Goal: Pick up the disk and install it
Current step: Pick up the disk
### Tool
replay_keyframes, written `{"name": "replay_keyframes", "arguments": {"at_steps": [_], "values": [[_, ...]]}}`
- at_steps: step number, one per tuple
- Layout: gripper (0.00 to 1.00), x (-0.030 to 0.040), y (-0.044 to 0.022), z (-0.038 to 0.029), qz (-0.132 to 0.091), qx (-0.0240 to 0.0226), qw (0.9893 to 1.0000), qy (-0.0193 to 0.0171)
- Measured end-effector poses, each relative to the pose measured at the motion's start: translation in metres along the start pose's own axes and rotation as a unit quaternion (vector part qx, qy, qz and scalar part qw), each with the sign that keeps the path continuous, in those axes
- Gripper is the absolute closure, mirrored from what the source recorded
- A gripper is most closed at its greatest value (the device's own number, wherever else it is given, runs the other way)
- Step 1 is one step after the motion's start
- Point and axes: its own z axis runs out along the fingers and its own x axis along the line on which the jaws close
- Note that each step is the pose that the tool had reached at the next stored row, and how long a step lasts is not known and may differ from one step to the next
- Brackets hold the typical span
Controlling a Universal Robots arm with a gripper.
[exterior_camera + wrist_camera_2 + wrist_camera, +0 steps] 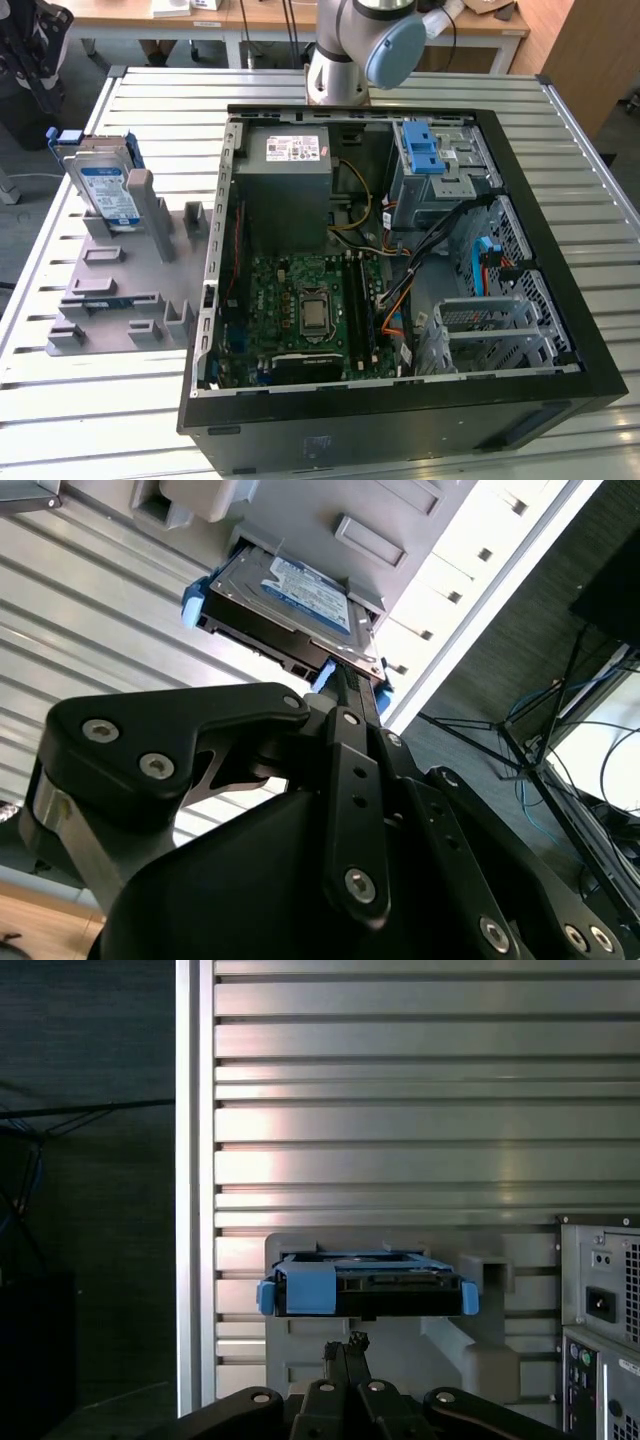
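The disk [108, 190] is a silver hard drive with a blue-and-white label and a blue carrier frame. It stands on edge in a slot of the grey holder [120, 290] on the exterior view's left. In both wrist views the disk [290, 595] [365, 1285] lies just past my black gripper [348, 680] [350, 1345]. The fingers are pressed together with nothing between them. I cannot tell whether the tips touch the disk's edge.
An open computer case [400, 400] lies on the slatted metal table [100, 420], its rear corner [600, 1360] beside the holder [290, 1345]. Inside are a motherboard [310, 310] and a drive cage with a light-blue latch [425, 150]. The arm's base [345, 60] stands behind the case.
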Motion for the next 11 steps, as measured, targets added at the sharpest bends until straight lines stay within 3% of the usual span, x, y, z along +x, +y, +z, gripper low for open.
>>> {"name": "replay_keyframes", "arguments": {"at_steps": [11], "values": [[0.89, 0.0021, -0.0001, 0.0000, 0.000, 0.0000, 1.0000, 0.0000]]}}
